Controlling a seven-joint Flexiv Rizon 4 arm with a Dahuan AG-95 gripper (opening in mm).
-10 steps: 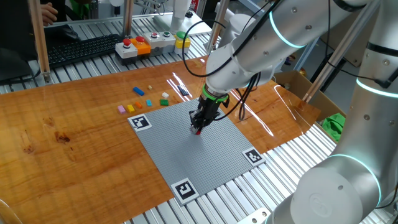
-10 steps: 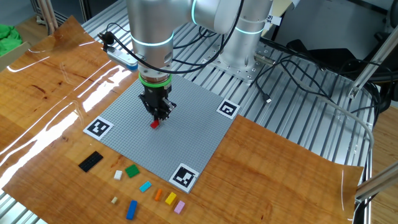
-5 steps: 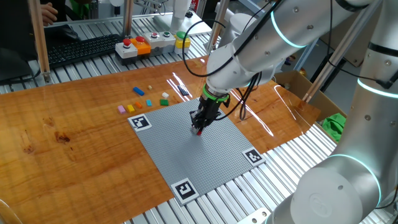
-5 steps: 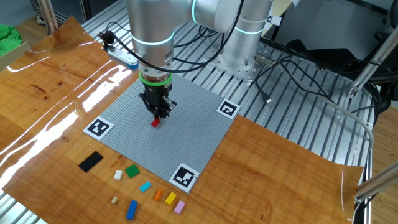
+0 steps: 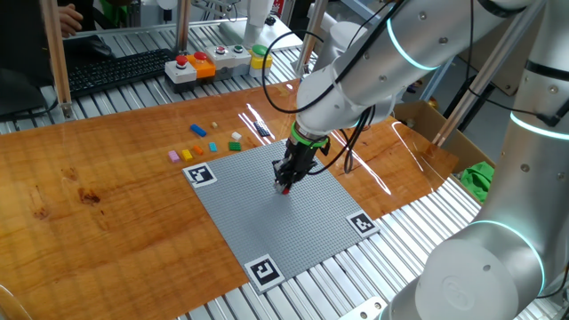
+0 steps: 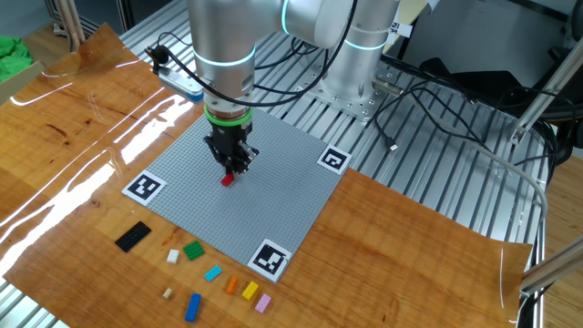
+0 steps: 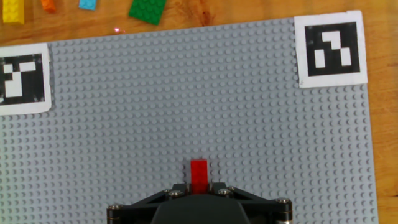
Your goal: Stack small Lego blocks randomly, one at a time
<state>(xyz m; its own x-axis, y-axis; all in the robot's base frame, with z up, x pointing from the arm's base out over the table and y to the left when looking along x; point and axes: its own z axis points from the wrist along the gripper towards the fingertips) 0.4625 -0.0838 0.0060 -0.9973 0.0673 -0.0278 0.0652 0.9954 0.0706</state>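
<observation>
On the left of the wooden table, in the one fixed view, a loose group of small plastic Lego blocks lies beside the large grey studded baseplate: a pink brick, a yellow brick, a blue brick, a cyan brick and a green brick, all off the plate near its far-left corner marker. Further right, near the middle of the baseplate, the black two-finger gripper points down with a small red Lego block at its tip. The hand view shows that red block sitting between the gripper's jaws, which are drawn in against its sides; its lower end is on or just at the studs, though contact with the plate cannot be told. In the other fixed view the gripper stands upright over the red block, well apart from the row of loose bricks along the plate's near edge, among them a green one and a blue one.
</observation>
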